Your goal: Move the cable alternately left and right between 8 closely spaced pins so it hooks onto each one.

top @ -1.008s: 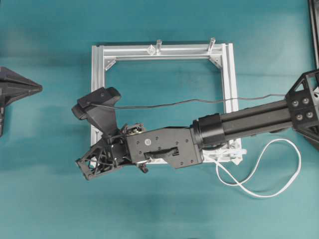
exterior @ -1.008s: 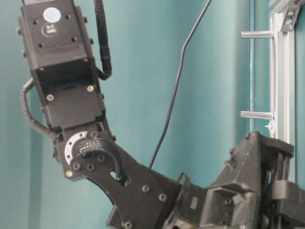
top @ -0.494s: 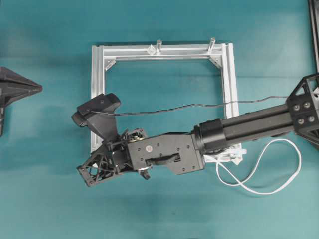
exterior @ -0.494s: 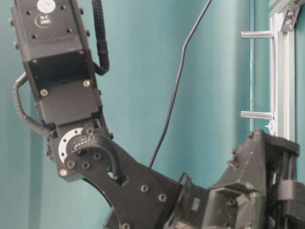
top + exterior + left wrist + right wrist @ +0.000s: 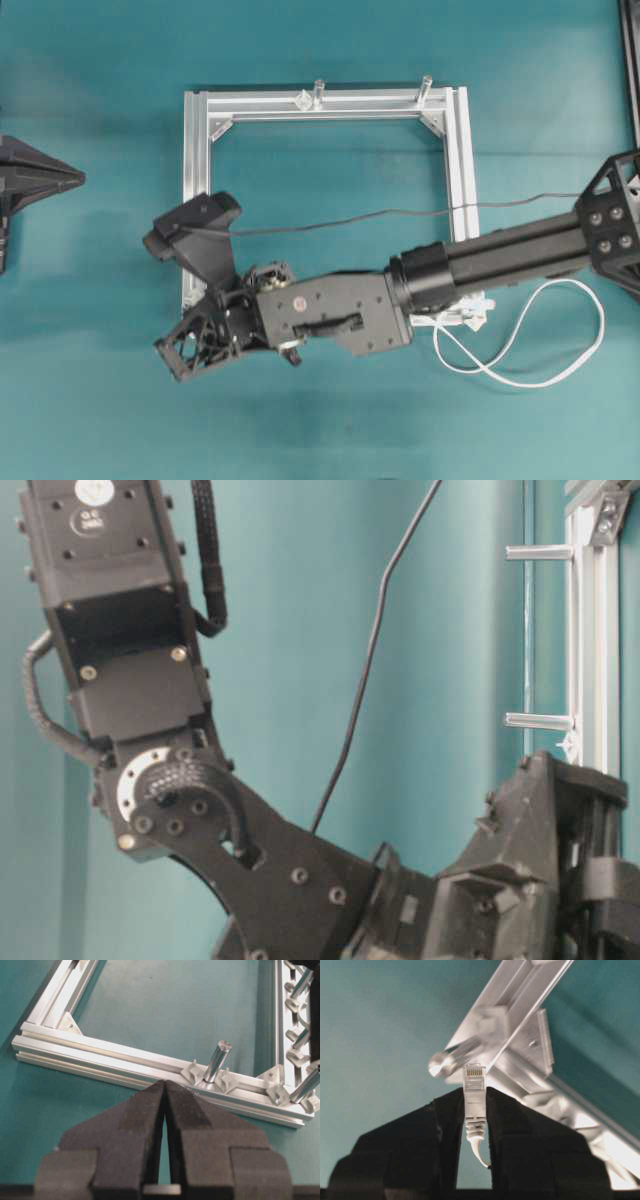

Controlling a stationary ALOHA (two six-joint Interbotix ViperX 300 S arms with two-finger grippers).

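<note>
Overhead: square frame (image 5: 197,180) on teal desk (image 5: 100,400). Right arm reaches across the frame's near bar; right gripper (image 5: 185,350) sits past the near-left corner. Cable (image 5: 560,330) lies in a slack loop on the desk at the near-right corner, then runs under the arm. Pins along the near bar hidden by the arm; threading there cannot be judged. Two posts (image 5: 320,92) on the far bar. Left gripper (image 5: 40,178) parked at the left edge, well apart from the frame.

Table-level: right arm fills the frame; two posts (image 5: 540,720) jut from the bar. No white cable seen.

Left wrist: left gripper (image 5: 165,1091) pressed together, empty. Pins (image 5: 292,1052) in a row along the right-hand bar; no cable clearly seen among them.

Right wrist: right gripper (image 5: 475,1095) pinching the cable's plug (image 5: 474,1082), tip outward, beside a frame corner and a blurred post.

Progress: judged late, plug end apparently past the row; hooks unverified.
</note>
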